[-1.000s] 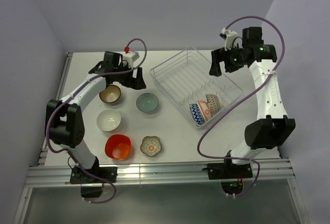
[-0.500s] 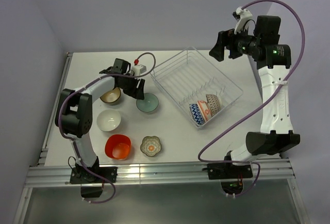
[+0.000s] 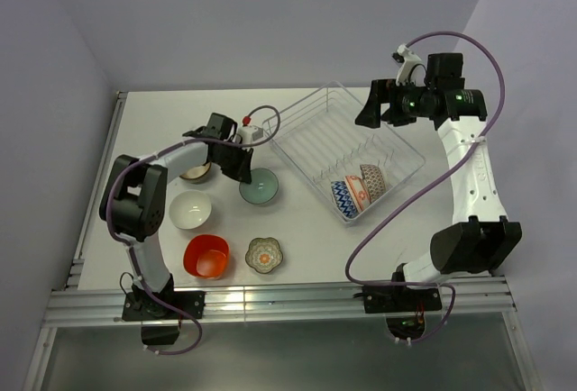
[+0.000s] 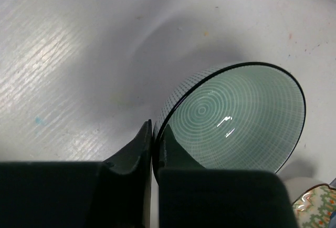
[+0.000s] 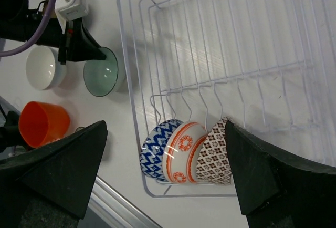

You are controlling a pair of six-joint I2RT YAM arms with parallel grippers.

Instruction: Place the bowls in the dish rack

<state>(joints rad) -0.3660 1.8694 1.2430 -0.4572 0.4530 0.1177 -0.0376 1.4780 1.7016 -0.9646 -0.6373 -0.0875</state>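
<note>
- Bowls standing on edge in the near corner of the dish rack [image 3: 315,139], pressed side by side: blue zigzag bowl [image 3: 343,199], orange patterned bowl [image 3: 358,191], grey-brown patterned bowl [image 3: 373,179].
- Pinching the rim of the pale teal bowl [image 4: 236,117] with the left claw [image 4: 152,138], one finger on each side of the wall, pressed together on it.
- Keeping that bowl just left of the rack, near the dark brown bowl [image 3: 194,173]; possibly tipping it up, though its base is hidden, so contact with the counter [image 3: 162,121] cannot be told.
- Hovering above the rack's far right side with the right claw [image 3: 374,113], fingers spread wide, gripping nothing.
- Sitting upright on the counter, left of the rack: white bowl [image 3: 190,210], orange-red bowl [image 3: 206,257], flower-shaped bowl [image 3: 264,254].
- Partly hiding the dark brown bowl under the left arm.
</note>
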